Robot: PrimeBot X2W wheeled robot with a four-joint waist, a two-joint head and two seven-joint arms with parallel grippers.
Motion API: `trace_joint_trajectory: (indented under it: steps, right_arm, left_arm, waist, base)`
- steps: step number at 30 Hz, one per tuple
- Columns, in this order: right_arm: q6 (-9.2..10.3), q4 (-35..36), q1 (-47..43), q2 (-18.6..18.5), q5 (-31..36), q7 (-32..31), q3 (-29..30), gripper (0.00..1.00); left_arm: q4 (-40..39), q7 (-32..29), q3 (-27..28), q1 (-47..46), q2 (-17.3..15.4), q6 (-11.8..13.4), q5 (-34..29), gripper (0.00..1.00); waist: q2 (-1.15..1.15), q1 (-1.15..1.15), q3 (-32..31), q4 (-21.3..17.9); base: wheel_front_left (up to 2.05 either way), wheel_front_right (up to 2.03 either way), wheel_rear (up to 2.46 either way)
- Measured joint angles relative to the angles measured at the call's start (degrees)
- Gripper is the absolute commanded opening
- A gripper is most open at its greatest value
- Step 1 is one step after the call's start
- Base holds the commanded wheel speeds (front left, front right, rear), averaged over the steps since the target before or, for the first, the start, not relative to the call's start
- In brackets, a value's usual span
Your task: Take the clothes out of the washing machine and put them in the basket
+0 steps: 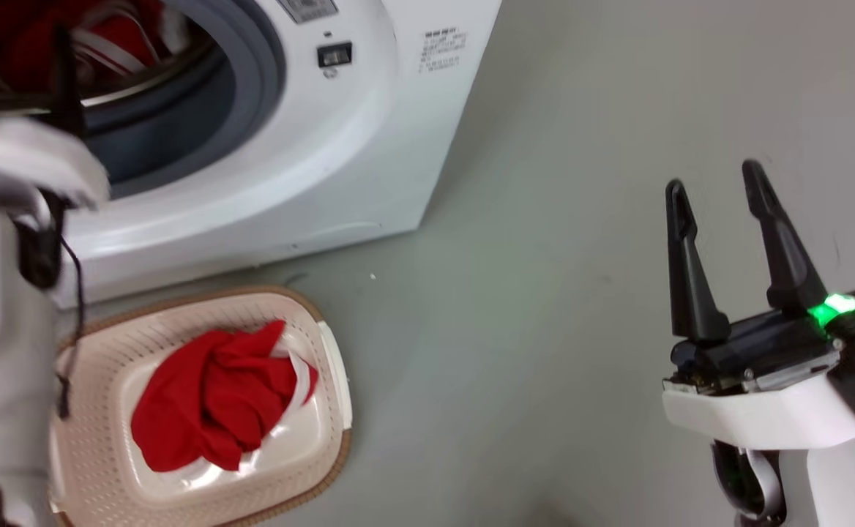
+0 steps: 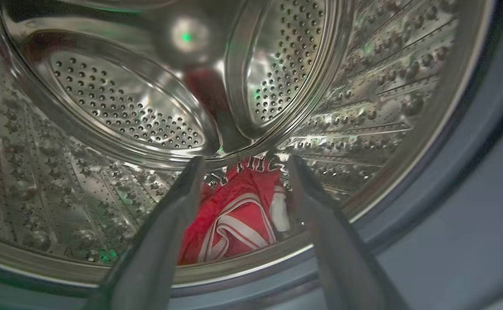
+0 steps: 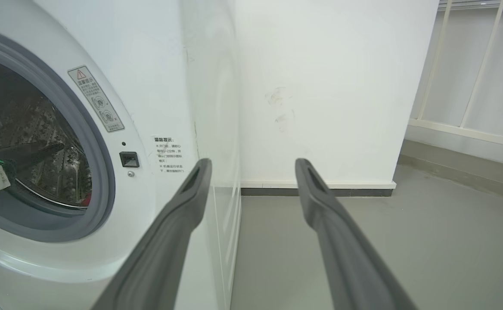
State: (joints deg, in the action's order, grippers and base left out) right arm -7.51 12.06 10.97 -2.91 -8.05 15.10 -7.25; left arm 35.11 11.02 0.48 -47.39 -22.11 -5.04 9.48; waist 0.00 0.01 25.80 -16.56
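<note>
Plain laundry corner on my feed

Grey floor (image 1: 581, 219), white wall (image 3: 329, 86) with faint scuffs (image 3: 279, 107), dark skirting strip (image 3: 316, 192) along its foot, white bars (image 3: 471, 86) beside it.

Head looks down; left wrist close into drum (image 2: 385, 86); right wrist level; all share washing machine (image 1: 369, 146).

A plain white wall (image 3: 329, 86) stands at the back. Faint smudges (image 3: 279, 107) mark the wall near its middle. Along the foot of the wall runs a white skirting strip (image 3: 320, 184) with a dark band just beneath it. A smooth grey floor (image 3: 363, 241) spreads out from the wall's foot. To the right of the wall, at an angle to it, stands a white barred panel (image 3: 471, 77) above a low grey ledge (image 3: 449, 165).
</note>
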Motion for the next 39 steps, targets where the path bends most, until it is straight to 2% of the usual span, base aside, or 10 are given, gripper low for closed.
trace_joint_trajectory:
  steps: [6,15,23,30,35,39]
  right_arm:
    - [0.0,1.6,3.1,0.0,-2.1,0.0,-0.6,1.0]
    - [0.0,4.2,6.0,0.0,-5.1,0.0,0.0,1.0]
    - [0.0,6.8,7.9,0.0,-7.5,0.0,0.2,1.0]
    - [0.0,8.9,8.5,0.0,-9.7,0.0,0.5,1.0]
    - [0.0,10.0,8.7,0.0,-10.7,0.0,0.5,1.0]
    - [0.0,10.6,8.7,0.0,-10.8,0.0,0.9,1.0]
  left_arm:
    - [5.1,-7.1,-2.3,-13.2,-4.3,-1.1,-1.1,1.0]
    - [11.7,-22.6,-6.4,-29.4,-8.1,-2.2,-0.1,1.0]
    - [15.5,-36.5,-14.4,-41.3,-11.2,-2.4,1.5,1.0]
    - [17.8,-50.6,-20.7,-50.0,-13.6,-2.4,5.2,1.0]
    - [18.5,-58.3,-24.2,-54.8,-15.0,-2.4,6.2,1.0]
    - [19.2,-62.1,-26.1,-56.7,-15.1,-2.4,6.9,1.0]
  waist:
    - [0.0,0.0,5.8,-1.6]
    - [0.0,0.01,14.3,-3.7]
    - [0.0,0.01,20.5,-5.6]
    - [0.0,0.0,24.8,-7.6]
    - [0.0,0.0,27.0,-9.0]
    - [0.0,0.0,28.2,-9.4]
  base:
    - [0.0,0.0,0.0]
    - [0.0,0.0,0.0]
    - [0.0,0.0,0.0]
    - [0.0,0.0,0.0]
    - [0.0,0.0,0.0]
    - [0.0,0.0,0.0]
